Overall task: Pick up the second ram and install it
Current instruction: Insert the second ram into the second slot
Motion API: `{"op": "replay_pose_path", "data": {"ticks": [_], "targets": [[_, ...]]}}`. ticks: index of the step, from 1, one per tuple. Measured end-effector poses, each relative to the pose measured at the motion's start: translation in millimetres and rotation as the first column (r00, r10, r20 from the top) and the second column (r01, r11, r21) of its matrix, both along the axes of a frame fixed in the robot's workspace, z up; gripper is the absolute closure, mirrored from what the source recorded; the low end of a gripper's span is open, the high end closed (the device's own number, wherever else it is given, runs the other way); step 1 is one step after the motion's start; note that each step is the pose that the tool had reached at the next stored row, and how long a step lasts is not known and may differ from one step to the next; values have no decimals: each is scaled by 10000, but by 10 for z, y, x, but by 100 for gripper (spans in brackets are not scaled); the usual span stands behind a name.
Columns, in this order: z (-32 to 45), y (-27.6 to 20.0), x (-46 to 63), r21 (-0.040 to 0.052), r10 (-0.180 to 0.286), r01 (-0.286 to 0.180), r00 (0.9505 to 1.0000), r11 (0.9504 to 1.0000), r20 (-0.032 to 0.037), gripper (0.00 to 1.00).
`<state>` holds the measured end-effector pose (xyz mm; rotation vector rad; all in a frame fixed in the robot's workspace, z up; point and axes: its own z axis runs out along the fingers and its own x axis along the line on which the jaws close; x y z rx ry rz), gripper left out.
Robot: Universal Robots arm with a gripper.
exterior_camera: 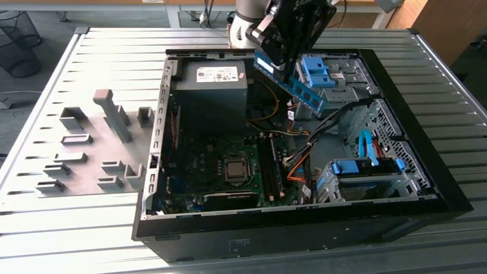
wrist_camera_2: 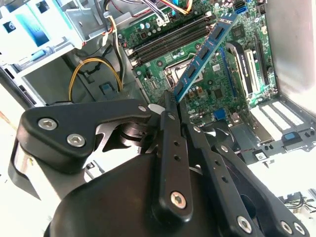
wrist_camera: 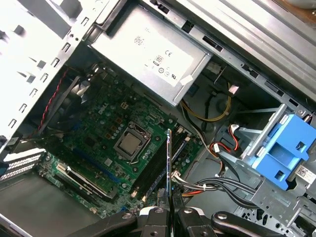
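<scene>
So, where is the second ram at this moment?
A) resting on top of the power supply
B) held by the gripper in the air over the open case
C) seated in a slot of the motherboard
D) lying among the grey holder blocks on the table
B: the gripper is shut on the second ram, which hangs tilted above the inside of the open computer case, clear of the motherboard.

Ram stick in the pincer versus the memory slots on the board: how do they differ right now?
Pose: the ram stick hangs tilted in the air above the open case, clamped near its middle by the pincer. The memory slots lie flat on the motherboard.
Colour: the ram stick is blue-green with dark chips, while the memory slots are black.
Contact: the ram stick is clear of the memory slots, not seated.
Both are long and narrow.
</scene>
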<state>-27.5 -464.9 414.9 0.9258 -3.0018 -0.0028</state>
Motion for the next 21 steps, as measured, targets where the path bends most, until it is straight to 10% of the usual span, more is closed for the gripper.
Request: {"op": "replay_pose_path", "data": {"ticks": [11, 21], "targets": [[-5, 0, 0, -26, -1385, 1385, 9904, 9904, 2, 86], [-11, 0, 0, -50, -2975, 2975, 9547, 9547, 8, 86]]}}
